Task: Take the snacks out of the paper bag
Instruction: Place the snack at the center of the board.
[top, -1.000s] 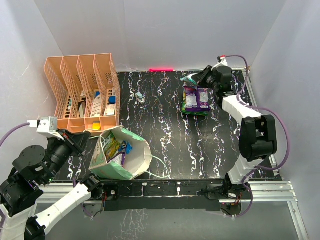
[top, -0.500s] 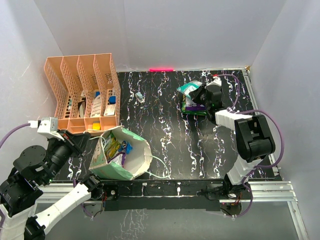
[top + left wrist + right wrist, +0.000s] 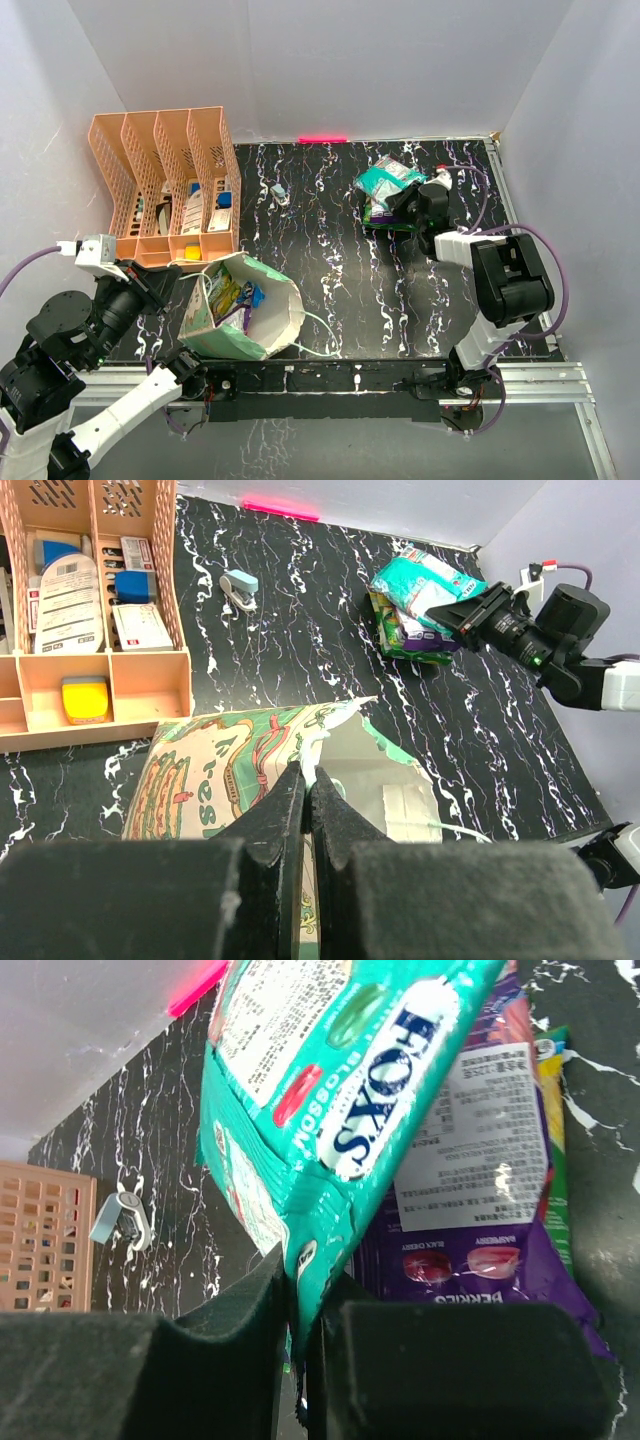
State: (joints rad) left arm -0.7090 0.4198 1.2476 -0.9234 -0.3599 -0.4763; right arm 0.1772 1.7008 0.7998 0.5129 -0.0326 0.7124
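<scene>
The paper bag [image 3: 262, 322] lies tipped on its side near the left arm, mouth up and to the right. My left gripper [image 3: 308, 776] is shut on the bag's string handle. A few snacks [image 3: 230, 295] still show inside the mouth. At the back right my right gripper [image 3: 300, 1285] pinches the bottom edge of a teal snack packet [image 3: 350, 1090], holding it just over a purple packet [image 3: 480, 1210] that lies on a green-edged one [image 3: 556, 1080]. From above, the teal packet [image 3: 385, 178] covers the top of that pile [image 3: 384, 214].
An orange file rack [image 3: 165, 185] with small boxes in its slots stands at the back left, close to the bag. A small blue-grey stapler [image 3: 279, 192] lies beside it. White walls close in the black marbled table [image 3: 330, 260] on three sides.
My right gripper has come from the back right corner toward the near side, carrying the teal packet onto the purple pile. The left arm and the bag have stayed put.
</scene>
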